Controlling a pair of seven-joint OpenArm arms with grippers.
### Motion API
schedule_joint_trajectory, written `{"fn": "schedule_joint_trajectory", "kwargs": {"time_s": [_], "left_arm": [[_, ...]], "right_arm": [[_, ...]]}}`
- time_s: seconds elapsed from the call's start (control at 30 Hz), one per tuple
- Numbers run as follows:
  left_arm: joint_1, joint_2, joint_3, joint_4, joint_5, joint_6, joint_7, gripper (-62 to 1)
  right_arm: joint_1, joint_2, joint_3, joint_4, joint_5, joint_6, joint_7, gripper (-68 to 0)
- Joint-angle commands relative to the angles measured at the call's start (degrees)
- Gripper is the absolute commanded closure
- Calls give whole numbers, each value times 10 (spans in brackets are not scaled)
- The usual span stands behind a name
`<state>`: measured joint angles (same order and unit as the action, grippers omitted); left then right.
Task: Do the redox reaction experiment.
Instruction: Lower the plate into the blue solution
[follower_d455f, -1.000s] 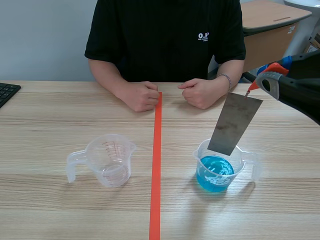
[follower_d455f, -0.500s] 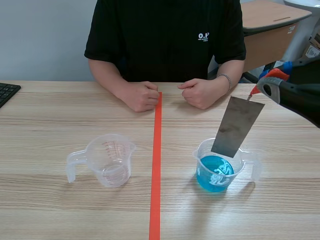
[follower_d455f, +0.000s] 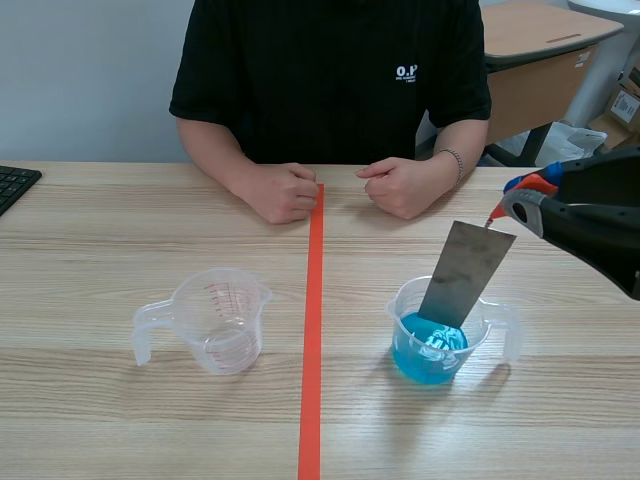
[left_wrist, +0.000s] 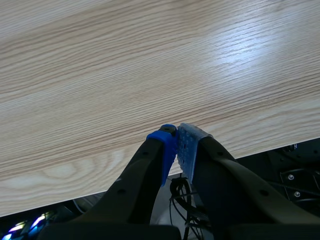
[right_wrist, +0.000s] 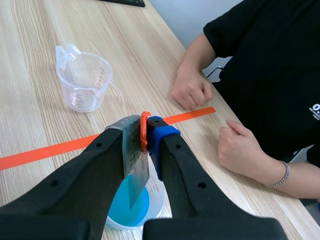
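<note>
From three o'clock the right gripper (follower_d455f: 503, 207) clamps a red clip on the top edge of the metal sheet (follower_d455f: 465, 272), its long axis leaning one o'clock to seven, lower end in the blue liquid (follower_d455f: 420, 362) of the beaker (follower_d455f: 484, 322), an empty cup (follower_d455f: 215, 320) at nine o'clock; the left gripper (left_wrist: 176, 139) is closed on nothing.

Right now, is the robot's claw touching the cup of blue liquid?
Apart. The scene view shows the right gripper above the cup, with only its metal plate reaching into it.
</note>
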<state>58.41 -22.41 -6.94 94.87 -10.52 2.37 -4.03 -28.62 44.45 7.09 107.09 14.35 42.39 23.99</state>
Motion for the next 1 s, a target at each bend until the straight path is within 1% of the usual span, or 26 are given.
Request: {"fn": "schedule_joint_trajectory", "kwargs": {"time_s": [0.0, 0.13, 0.27, 0.4, 0.47, 0.6, 0.73, 0.97], "left_arm": [[1, -3, 1, 11, -2, 0, -4, -41], [1, -3, 1, 11, -2, -2, -4, -41], [2, -3, 1, 11, -2, -2, -4, -41], [2, -3, 1, 11, -2, -2, -4, -41], [2, -3, 1, 11, -2, -2, -4, -41], [2, -3, 1, 11, -2, -5, -4, -41], [2, -3, 1, 11, -2, -5, -4, -41], [2, -3, 1, 11, -2, -5, -4, -41]], "right_arm": [[16, 1, -2, -3, 3, 3, 12, -15], [37, -3, -26, -21, -23, 3, 17, -15], [56, -3, -46, -40, -26, 3, 25, -15], [75, -4, -64, -64, -50, 3, 50, -15], [84, -10, -72, -78, -59, 3, 56, -15], [102, -23, -87, -110, -93, 3, 81, -15], [122, -25, -110, -141, -121, 3, 110, -15], [147, -42, -136, -189, -189, 3, 161, -15]]}}
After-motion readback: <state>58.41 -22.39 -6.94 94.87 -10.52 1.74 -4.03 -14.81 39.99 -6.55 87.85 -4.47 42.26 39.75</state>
